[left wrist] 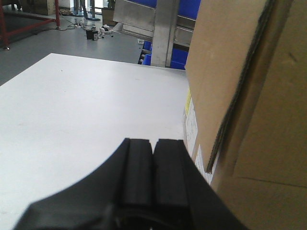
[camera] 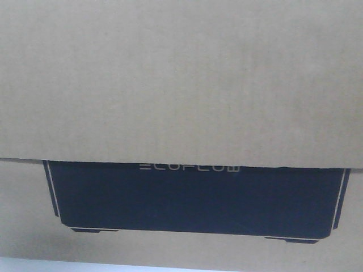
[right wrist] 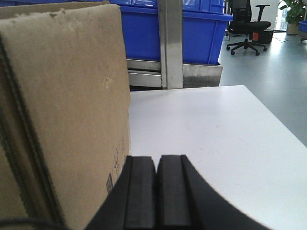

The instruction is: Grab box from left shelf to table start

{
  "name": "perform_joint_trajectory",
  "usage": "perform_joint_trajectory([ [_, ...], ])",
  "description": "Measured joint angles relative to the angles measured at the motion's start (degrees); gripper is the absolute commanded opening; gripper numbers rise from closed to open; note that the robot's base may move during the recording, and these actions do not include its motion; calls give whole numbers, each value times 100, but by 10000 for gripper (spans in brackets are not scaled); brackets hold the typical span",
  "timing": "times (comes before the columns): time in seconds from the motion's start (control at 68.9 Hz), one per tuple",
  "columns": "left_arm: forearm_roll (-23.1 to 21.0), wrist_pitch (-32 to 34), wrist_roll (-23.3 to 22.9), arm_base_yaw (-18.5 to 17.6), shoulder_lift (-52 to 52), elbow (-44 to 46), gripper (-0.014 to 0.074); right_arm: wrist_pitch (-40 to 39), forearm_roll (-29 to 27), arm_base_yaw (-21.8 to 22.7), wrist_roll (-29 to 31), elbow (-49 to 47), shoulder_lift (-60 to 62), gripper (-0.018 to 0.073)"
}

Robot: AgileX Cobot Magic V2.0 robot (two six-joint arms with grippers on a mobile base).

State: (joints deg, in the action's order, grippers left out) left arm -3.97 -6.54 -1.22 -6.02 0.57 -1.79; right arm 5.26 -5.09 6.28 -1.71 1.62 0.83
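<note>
Hands: left hand (left wrist: 153, 167) and right hand (right wrist: 156, 191) both clenched, empty, flanking box (camera: 181, 79) sides, prob. pressing it betw. them. Box sits on white tabletop (left wrist: 86, 110); shelf (right wrist: 170, 43) w/ blue crates (right wrist: 192, 33) beyond.

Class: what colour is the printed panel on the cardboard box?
Dark navy blue with a thin white outline; exterior front-facing view.

The left claw (left wrist: 153, 165), seen from its own wrist camera, shows 2 black padded fingers (left wrist: 136, 167) pressed flat together with no gap, pointing forward and level. The right claw (right wrist: 156, 187) looks the same from its wrist camera: 2 black fingers (right wrist: 171, 189) closed against each other, holding nothing between them.
</note>
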Motion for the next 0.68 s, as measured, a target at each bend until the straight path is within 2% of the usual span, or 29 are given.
perform_joint_trajectory([
  [0.682,0,0,0,0,0,0,-99,0,0,0,7,10,0,57],
])
